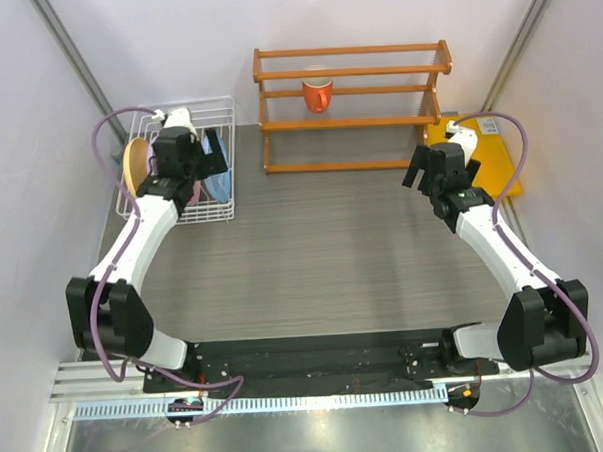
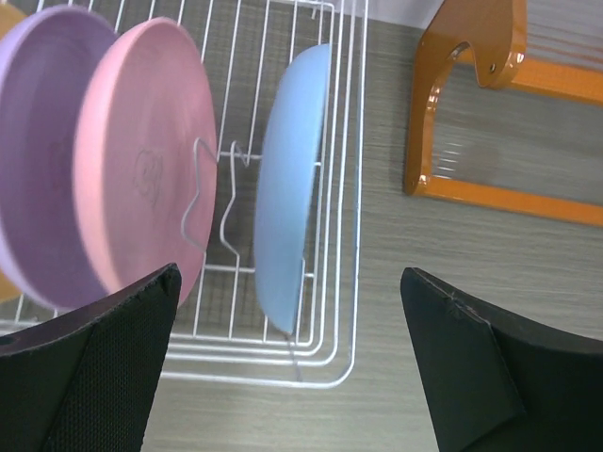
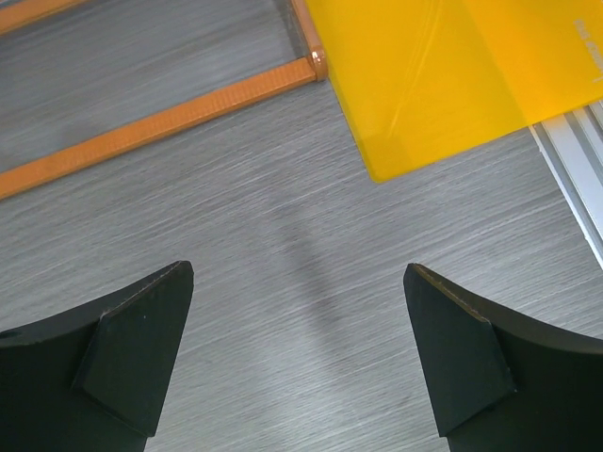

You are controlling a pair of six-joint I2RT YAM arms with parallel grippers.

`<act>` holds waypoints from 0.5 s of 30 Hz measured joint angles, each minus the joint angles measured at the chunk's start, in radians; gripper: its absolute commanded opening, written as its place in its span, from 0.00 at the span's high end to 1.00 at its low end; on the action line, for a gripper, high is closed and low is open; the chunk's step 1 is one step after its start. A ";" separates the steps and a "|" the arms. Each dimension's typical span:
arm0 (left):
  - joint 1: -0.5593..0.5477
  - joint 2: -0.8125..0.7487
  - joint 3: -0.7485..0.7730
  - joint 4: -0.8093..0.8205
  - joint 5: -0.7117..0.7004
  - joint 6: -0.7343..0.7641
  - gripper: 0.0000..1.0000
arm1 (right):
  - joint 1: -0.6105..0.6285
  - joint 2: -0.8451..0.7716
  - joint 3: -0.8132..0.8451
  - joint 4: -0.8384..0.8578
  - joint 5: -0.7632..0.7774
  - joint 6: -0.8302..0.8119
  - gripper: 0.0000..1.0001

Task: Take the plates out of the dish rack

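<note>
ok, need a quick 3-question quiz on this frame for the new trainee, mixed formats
1. True or false: the left fingers and the right fingers are both open and empty.
2. Which plate in the dish rack stands nearest the orange shelf? A lilac, B light blue, C pink.
3. Fill in: the only thing on the orange shelf is an orange ____.

Key
1. True.
2. B, the light blue plate.
3. mug.
</note>
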 measured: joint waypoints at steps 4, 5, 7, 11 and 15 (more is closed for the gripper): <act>-0.077 0.112 0.065 0.036 -0.132 0.070 0.10 | 0.000 0.033 0.003 0.000 0.000 -0.005 0.00; -0.087 0.134 0.077 0.044 -0.155 0.082 0.12 | 0.000 0.045 0.005 0.000 -0.002 -0.006 0.00; -0.119 0.199 0.114 0.052 -0.235 0.113 0.17 | 0.000 0.071 0.007 0.000 -0.003 -0.009 0.00; -0.148 0.271 0.135 0.058 -0.365 0.155 0.31 | 0.000 0.104 0.022 -0.006 -0.007 -0.018 0.00; -0.153 0.309 0.137 0.059 -0.479 0.175 0.57 | 0.000 0.115 0.034 -0.006 -0.007 -0.025 0.00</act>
